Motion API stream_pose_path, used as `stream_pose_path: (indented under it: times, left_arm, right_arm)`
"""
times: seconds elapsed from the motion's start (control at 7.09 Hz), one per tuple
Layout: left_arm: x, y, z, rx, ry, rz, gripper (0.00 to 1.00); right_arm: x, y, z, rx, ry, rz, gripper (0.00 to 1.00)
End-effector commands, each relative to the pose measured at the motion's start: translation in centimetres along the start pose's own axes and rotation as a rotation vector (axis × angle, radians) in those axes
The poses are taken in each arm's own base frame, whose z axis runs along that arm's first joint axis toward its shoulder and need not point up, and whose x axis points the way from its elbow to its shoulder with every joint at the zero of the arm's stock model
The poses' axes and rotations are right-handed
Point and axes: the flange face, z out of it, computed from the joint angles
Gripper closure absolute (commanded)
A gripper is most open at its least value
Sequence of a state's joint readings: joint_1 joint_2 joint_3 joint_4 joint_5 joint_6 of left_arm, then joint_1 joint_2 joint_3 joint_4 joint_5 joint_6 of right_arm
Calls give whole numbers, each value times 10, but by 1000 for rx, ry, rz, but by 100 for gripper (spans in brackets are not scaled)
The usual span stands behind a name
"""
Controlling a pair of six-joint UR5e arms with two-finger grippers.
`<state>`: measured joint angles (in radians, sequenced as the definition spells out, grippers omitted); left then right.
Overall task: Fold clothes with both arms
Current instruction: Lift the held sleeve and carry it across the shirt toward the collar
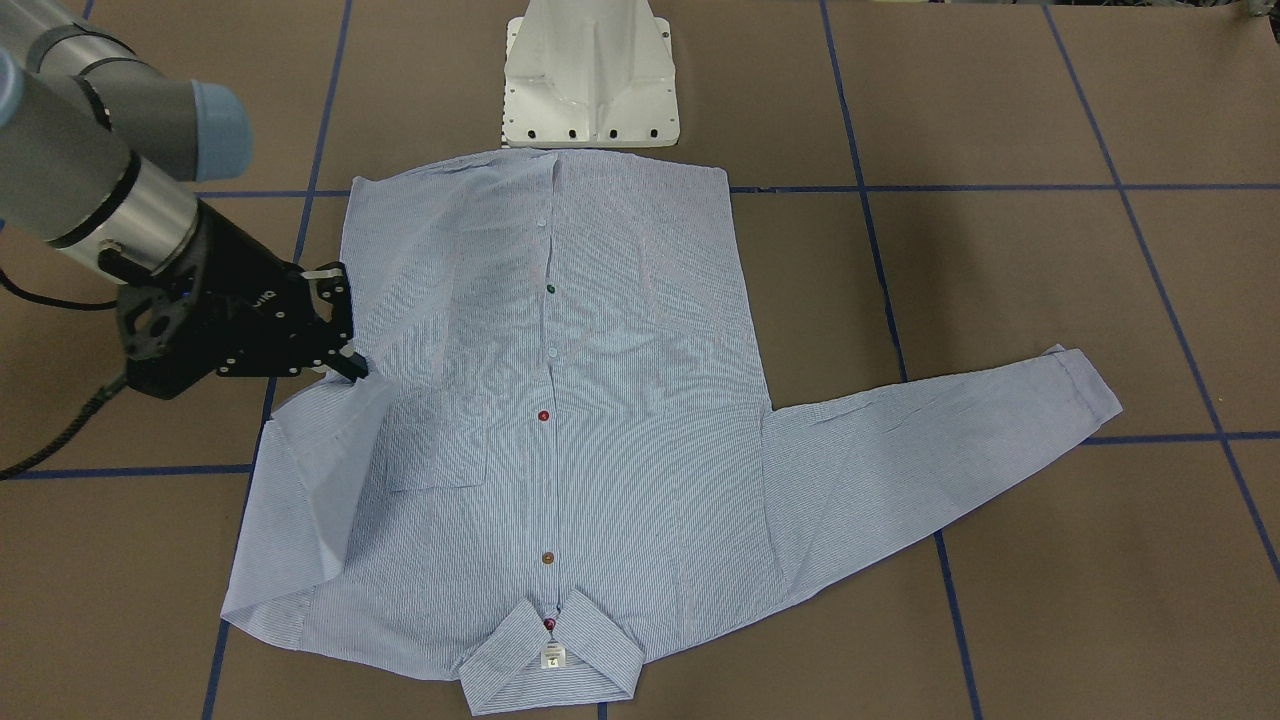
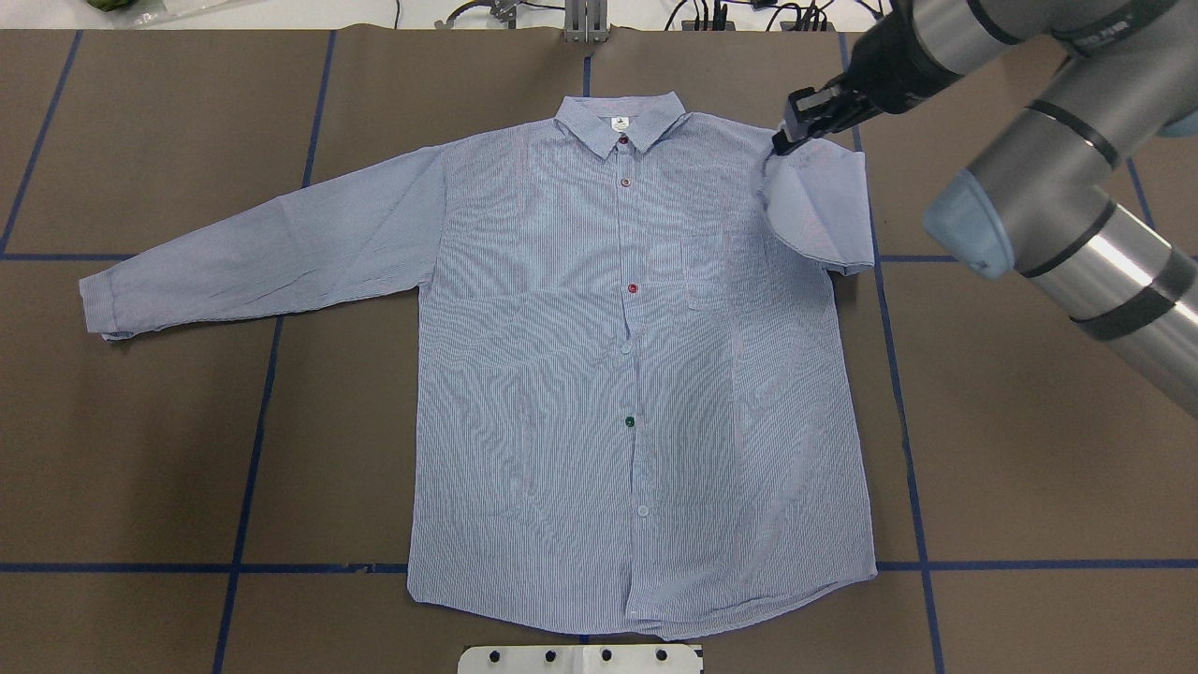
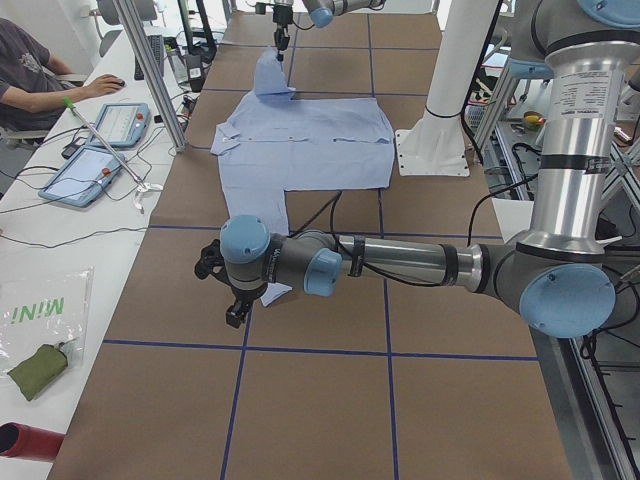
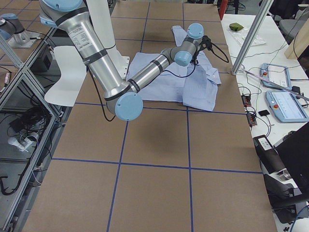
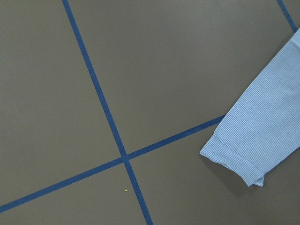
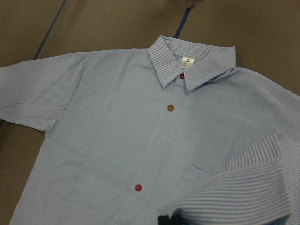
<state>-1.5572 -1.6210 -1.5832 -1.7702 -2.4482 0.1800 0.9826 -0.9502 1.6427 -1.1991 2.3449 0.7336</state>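
Front view: shirt [image 1: 560, 400] lies flat, buttoned, face-up on the table [image 1: 1000, 300], collar away from my base. My right gripper [image 1: 345, 362] is clamped on one sleeve [image 1: 310, 480], lifted over the pocket side.

Overhead: right arm [image 2: 1076, 215] reaches in from the right; brown table shows round the hem.

Left wrist view: other sleeve's cuff [image 5: 234, 161] lies flat beside blue tape cross [image 5: 124, 158].

Left side view: left gripper [image 3: 235, 308] hangs near that cuff; jaw state not discernible.

Left claw [image 3: 233, 318]: small, dark, finger gap unreadable. Right claw [image 1: 352, 366]: fingertips sunk in shirt [image 1: 560, 440] sleeve fold, grip point hidden. Right arm [image 2: 1067, 225] cropped by frame edge.
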Motion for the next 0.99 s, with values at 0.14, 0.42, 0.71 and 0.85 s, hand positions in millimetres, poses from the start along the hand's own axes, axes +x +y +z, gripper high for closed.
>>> stream_pose_path:
  times: [0.14,0.42,0.71,0.85]
  left_arm:
    - [-2,5,2,-5,0,-10,0]
    - [-2,7,2,-6,1,-14,0]
    - [-3,7,2,-7,1,-14,0]
    - [-3,7,2,-7,1,-15,0]
  right_arm:
    - [-101,-59,73,42,47,-16,100]
    - [-99,-51,103,9,71,-9,100]
    - [-120,-41,146,35,77,-53,100]
    - [-128,-33,157,30,73,-64,100]
